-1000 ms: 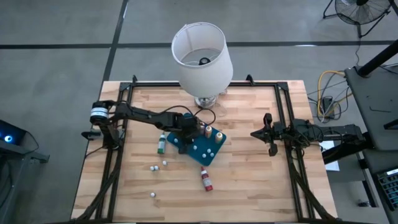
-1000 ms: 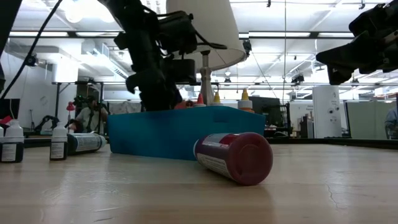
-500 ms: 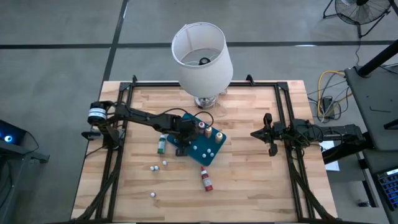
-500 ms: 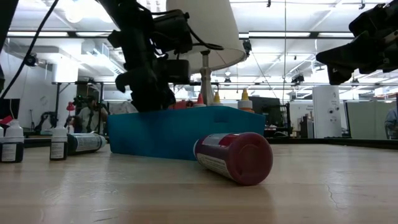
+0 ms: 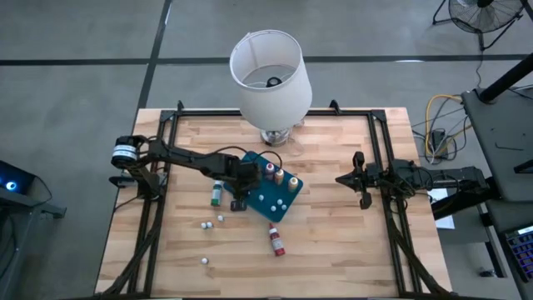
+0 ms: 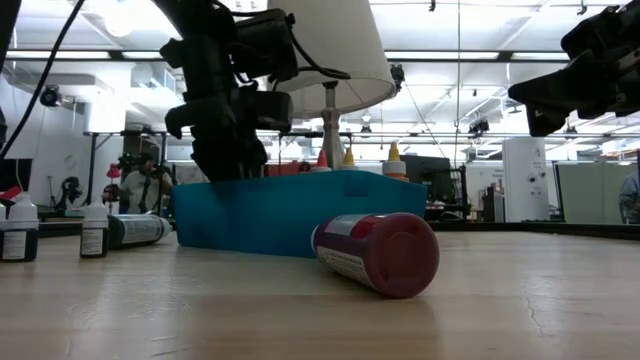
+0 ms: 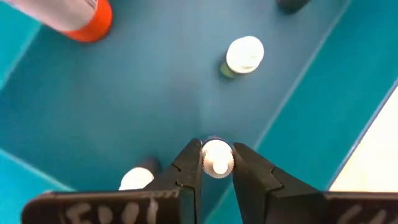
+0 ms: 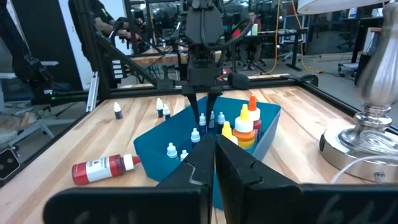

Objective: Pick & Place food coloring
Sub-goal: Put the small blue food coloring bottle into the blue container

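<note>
left gripper point(image 7: 217, 163) pinching white cap of small bottle point(image 7: 217, 158) standing in teal tray point(image 5: 283, 208) | right gripper point(image 5: 360, 181) pressed together, parked at table's right side

The left arm reaches from the left toward the middle of the high view. Its left gripper point(image 5: 239, 193) points down, its two fingers pinching something small. The right arm waits at the right side, right gripper point(image 5: 361, 180) closed tight.
</note>
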Action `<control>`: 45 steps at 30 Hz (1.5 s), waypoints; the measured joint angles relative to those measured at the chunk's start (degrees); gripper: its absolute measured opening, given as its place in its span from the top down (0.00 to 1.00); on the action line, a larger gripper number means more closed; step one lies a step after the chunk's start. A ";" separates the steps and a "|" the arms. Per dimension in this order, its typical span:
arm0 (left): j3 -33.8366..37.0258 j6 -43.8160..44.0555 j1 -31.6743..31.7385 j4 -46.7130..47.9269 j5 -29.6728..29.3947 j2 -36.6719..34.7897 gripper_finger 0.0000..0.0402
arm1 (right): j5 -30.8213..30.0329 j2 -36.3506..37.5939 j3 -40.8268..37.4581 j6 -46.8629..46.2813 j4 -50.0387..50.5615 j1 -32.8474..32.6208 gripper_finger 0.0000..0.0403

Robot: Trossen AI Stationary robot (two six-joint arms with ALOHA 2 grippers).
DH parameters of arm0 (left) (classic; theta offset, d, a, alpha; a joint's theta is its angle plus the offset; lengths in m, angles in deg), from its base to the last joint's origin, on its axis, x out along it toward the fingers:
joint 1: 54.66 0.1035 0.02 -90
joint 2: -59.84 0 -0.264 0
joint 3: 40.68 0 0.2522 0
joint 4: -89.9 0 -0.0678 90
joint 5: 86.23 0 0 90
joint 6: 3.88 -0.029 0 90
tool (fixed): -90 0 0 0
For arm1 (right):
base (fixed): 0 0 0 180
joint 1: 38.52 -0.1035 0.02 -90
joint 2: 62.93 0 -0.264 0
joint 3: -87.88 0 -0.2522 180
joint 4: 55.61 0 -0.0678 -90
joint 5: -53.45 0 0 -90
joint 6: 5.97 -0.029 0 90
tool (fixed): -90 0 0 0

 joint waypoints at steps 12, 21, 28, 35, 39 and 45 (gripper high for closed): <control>1.40 1.20 -0.31 -1.93 0.08 -0.13 0.89 | 0.00 0.09 0.00 0.00 0.02 0.01 0.98; 1.40 1.27 -0.37 -2.11 0.13 -0.13 0.89 | -0.03 0.09 0.00 0.00 0.04 0.00 0.98; 1.40 1.03 -0.37 -2.15 0.15 -0.13 0.87 | 0.00 0.07 0.00 0.00 0.02 0.00 0.98; 1.40 1.00 -0.37 -2.35 0.87 -0.13 0.80 | 0.00 0.09 0.00 0.00 0.02 0.00 0.98; 1.40 1.01 -0.35 -2.48 1.31 -0.13 0.77 | -0.03 0.08 0.00 0.00 0.03 0.02 0.98; 1.35 1.01 -0.33 -2.21 1.31 -0.34 0.75 | -0.03 0.07 0.00 0.00 0.04 0.00 0.98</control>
